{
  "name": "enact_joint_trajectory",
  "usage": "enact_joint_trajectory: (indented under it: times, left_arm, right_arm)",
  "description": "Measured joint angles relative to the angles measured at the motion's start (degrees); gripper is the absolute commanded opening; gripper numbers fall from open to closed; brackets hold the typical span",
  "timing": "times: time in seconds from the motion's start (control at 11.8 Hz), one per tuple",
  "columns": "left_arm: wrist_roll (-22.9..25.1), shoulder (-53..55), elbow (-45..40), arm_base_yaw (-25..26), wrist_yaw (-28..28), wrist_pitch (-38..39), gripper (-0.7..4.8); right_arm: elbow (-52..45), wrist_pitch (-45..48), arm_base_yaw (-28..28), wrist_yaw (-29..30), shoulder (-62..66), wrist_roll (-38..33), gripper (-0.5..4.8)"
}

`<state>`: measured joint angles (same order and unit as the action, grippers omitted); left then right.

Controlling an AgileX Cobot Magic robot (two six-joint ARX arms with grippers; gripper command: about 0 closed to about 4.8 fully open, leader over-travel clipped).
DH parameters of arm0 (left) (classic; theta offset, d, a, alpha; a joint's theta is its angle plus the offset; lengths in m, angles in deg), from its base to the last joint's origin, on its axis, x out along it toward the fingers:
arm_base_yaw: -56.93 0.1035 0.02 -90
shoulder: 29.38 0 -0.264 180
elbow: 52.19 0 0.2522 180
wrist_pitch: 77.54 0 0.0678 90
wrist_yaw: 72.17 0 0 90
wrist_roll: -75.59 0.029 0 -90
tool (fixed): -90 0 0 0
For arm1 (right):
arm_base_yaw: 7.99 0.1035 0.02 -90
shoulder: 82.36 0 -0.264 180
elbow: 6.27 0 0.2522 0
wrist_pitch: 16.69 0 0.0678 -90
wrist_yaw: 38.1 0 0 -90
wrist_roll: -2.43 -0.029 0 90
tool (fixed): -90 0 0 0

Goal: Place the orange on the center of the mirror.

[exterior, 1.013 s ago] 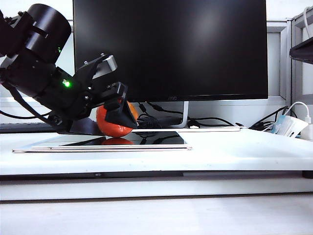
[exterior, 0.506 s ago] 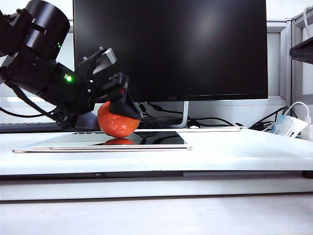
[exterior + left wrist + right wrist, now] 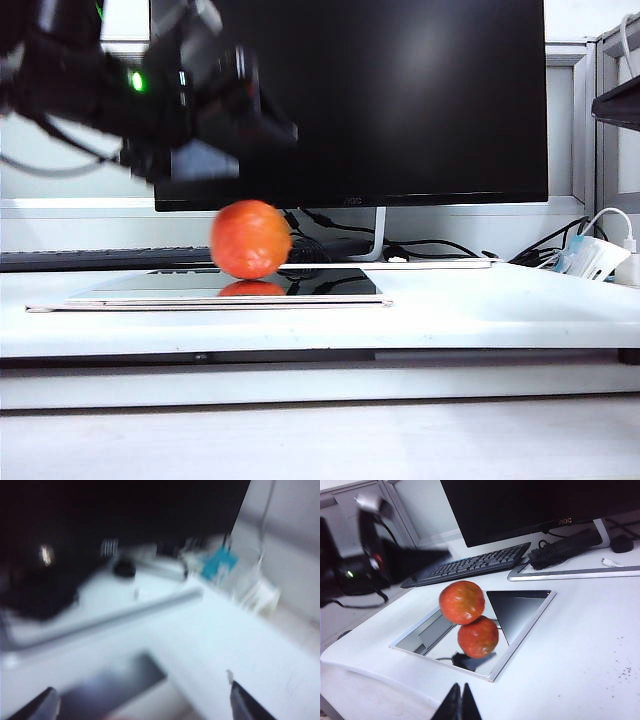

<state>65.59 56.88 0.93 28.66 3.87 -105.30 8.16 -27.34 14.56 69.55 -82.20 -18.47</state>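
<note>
- The left gripper [image 3: 265,125] hangs blurred in the air at the upper left of the exterior view, at about 12 o'clock from the orange and clear of it; its fingers are spread wide and carry nothing. In the left wrist view the two fingertips [image 3: 240,700] stand far apart at the lower edge, over the white table [image 3: 240,645].
- The orange [image 3: 250,239] sits on the mirror [image 3: 330,283], with its red reflection just beneath it in the glass. Nothing touches it. In the right wrist view the orange [image 3: 462,602] rests near the middle of the mirror [image 3: 520,630].
- The mirror lies flat on the white table [image 3: 480,310].
- A large black monitor [image 3: 400,100] stands behind the mirror, at about 1 o'clock from the orange.
- A keyboard [image 3: 480,562] lies beyond the mirror in the right wrist view.
- The right gripper [image 3: 461,702] shows at the lower edge of its own view, its fingertips pressed together, well apart from the mirror and holding nothing.
</note>
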Motion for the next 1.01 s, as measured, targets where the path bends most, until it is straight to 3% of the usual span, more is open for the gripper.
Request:
enact_joint_trajectory:
  times: [0.17, 0.25, 0.42, 0.59, 0.68, 0.84, 0.93, 1.01]
  left_arm:
    - [0.0, -5.1, 0.0, 0.0, 0.7, -1.6, 4.79]
    - [0.0, -7.1, 0.0, 0.0, 1.1, -3.1, 0.36]
    - [0.3, -14.5, 0.0, 0.0, 1.6, -3.3, -0.05]
    - [0.1, -24.2, 0.0, 0.0, 2.7, -4.0, -0.05]
    - [0.8, -35.4, 0.1, 0.0, 4.7, 1.9, -0.05]
    - [3.2, -44.4, 0.4, 0.0, 6.6, 9.6, -0.05]
    - [6.4, -52.0, 0.5, 0.0, 10.9, 20.1, -0.05]
    - [11.3, -60.6, 0.5, 0.0, 21.1, 35.2, -0.05]
  right_arm:
    - [0.0, 0.0, 0.0, 0.0, 0.0, 0.0, -0.01]
    - [0.0, 0.0, 0.0, 0.0, 0.0, 0.0, 0.00]
    - [0.0, 0.0, 0.0, 0.0, 0.0, 0.0, -0.01]
    - [0.0, 0.0, 0.0, 0.0, 0.0, 0.0, 0.00]
    - [0.0, 0.0, 0.0, 0.0, 0.0, 0.0, 0.00]
    - [0.0, 0.0, 0.0, 0.0, 0.0, 0.0, 0.00]
    - [0.0, 0.0, 0.0, 0.0, 0.0, 0.0, 0.00]
    - [0.0, 0.0, 0.0, 0.1, 0.0, 0.0, 0.00]
